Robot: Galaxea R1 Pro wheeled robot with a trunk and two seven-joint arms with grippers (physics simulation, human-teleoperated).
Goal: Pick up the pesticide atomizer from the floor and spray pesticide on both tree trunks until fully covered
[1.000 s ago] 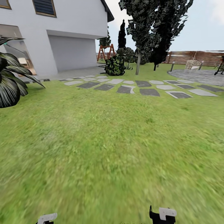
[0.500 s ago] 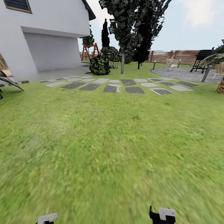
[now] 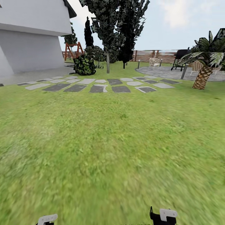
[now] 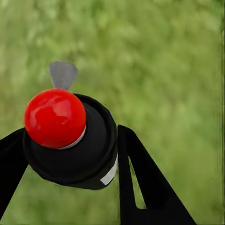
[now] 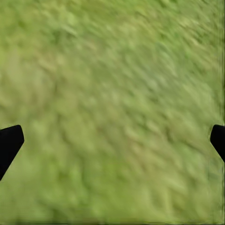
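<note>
- Between the two black fingers (image 4: pixel 140 183) of the left gripper (image 4: pixel 70 173) sits the pesticide atomizer (image 4: pixel 70 140) — a round black body with a shiny red ball on top and a small grey spout sticking out past the ball.
- That gripper is closed around the atomizer, with one finger pressed on each side of it.
- Past the atomizer, beyond the fingertips, there is only blurry green grass (image 4: pixel 164 61).
- Over on the right gripper (image 5: pixel 112 140), the two black fingertips (image 5: pixel 9 143) sit far apart at the two edges of its camera view, so it is wide and holds nothing.
- Grass (image 5: pixel 112 93) lies between and beyond those fingertips.
- From the head view, small bits of the left gripper (image 3: pixel 47 219) and the right gripper (image 3: pixel 164 216) peek up at the low edge, and you cannot tell their grip from there.
- Far ahead of both grippers, across the garden lawn (image 3: pixel 112 140), lies a row of grey stepping stones (image 3: pixel 97 86).
- Behind the stones stands one tree (image 3: pixel 107 28) with a thin pale trunk (image 3: pixel 108 64) and a dark leafy top — well apart from the grippers.
- Just beside it stands a darker tree (image 3: pixel 129 28).
- Ahead and off to the left side is a white house (image 3: pixel 31 37); ahead and to the right side is a short palm (image 3: pixel 204 62).
- A brown wooden fence (image 3: pixel 150 55) runs along the back.
</note>
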